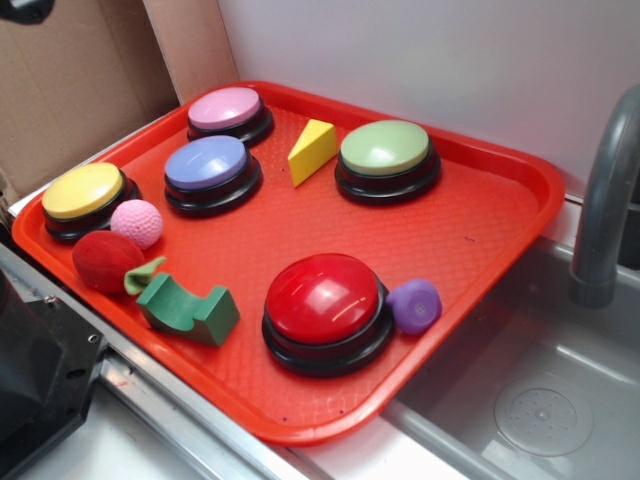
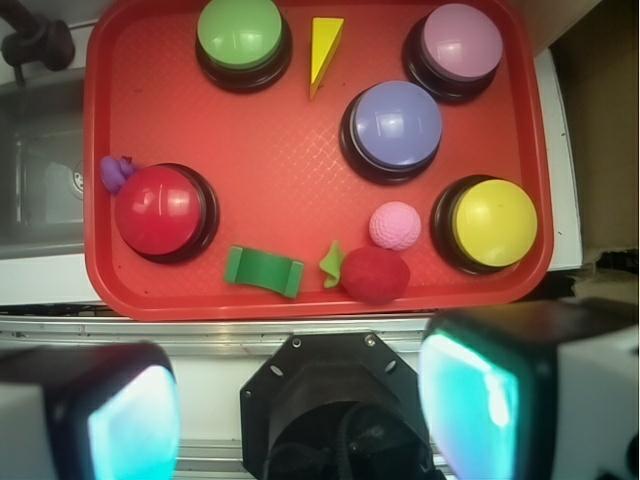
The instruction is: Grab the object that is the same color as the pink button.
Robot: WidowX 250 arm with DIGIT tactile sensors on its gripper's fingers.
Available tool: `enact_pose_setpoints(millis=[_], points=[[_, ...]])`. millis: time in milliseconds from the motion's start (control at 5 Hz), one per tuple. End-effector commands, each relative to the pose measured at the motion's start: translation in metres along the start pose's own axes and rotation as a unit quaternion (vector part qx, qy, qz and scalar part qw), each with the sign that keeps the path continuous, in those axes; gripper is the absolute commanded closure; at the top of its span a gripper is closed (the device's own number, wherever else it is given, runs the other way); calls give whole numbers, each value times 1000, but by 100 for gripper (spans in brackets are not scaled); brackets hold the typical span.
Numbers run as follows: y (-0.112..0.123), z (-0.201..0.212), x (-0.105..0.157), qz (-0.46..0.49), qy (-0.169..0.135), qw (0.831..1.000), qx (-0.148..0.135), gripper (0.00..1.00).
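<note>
The object, a small pale-pink dimpled ball (image 1: 137,222) (image 2: 395,225), rests on the red tray (image 1: 470,230) (image 2: 290,150) between the yellow button (image 1: 84,192) (image 2: 494,222) and a fuzzy red toy (image 1: 107,260) (image 2: 375,274). The pink button (image 1: 226,109) (image 2: 461,43) stands at the tray's far corner. In the wrist view my gripper (image 2: 298,410) hangs high above the tray's near edge, open, with nothing between its fingers (image 2: 470,395). A bit of the gripper shows at the top left corner of the exterior view.
Also on the tray: a lavender-blue button (image 1: 207,164), a green button (image 1: 386,149), a big red button (image 1: 323,300), a yellow wedge (image 1: 312,150), a green block (image 1: 190,308) and a purple blob (image 1: 416,304). A sink (image 1: 540,380) with a faucet (image 1: 605,200) lies on the right.
</note>
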State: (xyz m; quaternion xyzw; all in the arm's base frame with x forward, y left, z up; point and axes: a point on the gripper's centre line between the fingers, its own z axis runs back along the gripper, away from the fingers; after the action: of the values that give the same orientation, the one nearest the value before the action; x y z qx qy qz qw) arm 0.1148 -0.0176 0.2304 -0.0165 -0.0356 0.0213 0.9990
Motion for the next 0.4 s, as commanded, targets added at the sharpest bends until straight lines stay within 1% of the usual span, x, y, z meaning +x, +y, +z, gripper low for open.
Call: enact_pose_setpoints(millis=[0,200], points=[[20,-33,28,175,-31,983,-40,0],[30,-52,35,227,-37,972,-41,0]])
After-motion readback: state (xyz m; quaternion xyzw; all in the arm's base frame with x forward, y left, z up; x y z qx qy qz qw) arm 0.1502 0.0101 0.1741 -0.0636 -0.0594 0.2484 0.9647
